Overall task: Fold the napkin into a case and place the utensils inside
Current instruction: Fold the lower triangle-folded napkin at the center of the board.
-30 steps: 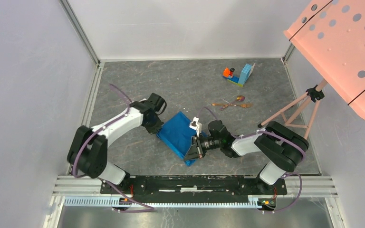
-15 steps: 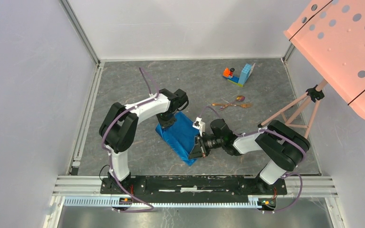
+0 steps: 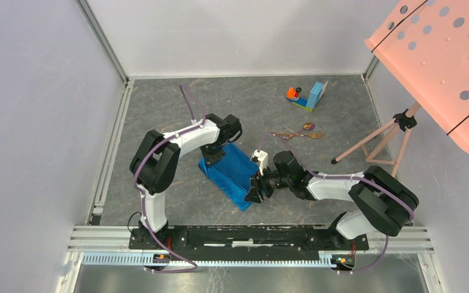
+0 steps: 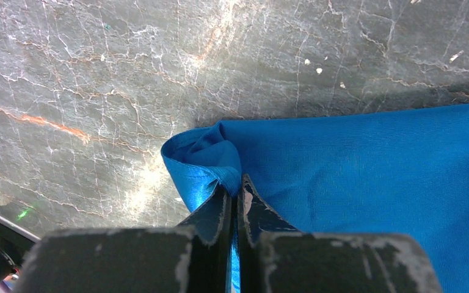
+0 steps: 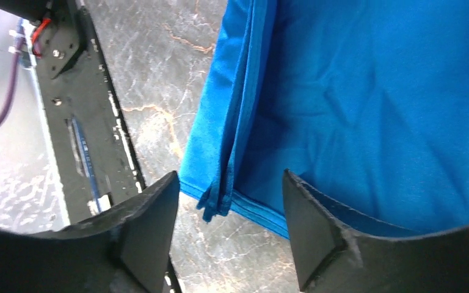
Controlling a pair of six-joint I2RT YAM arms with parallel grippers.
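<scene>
On the middle of the table (image 3: pixel 159 110) you see the folded blue napkin (image 3: pixel 235 171). Your left claw (image 4: pixel 237 190) is closed on its bunched corner. Your right claw (image 5: pixel 229 201) stands open over the near corner, holding nothing. Farther back, the utensils (image 3: pixel 298 133) lie well apart from the napkin.

tripod legs (image 3: pixel 366 143) near utensils (image 3: pixel 297 133), toy blocks (image 3: pixel 308 96) beyond

Looks like a robot lab cell: plain white walls (image 3: pixel 36 122) around a grey mat (image 3: pixel 159 97), two arms (image 3: pixel 180 135) bolted to a metal rail (image 3: pixel 98 233), a tripod (image 3: pixel 375 141) beside.
</scene>
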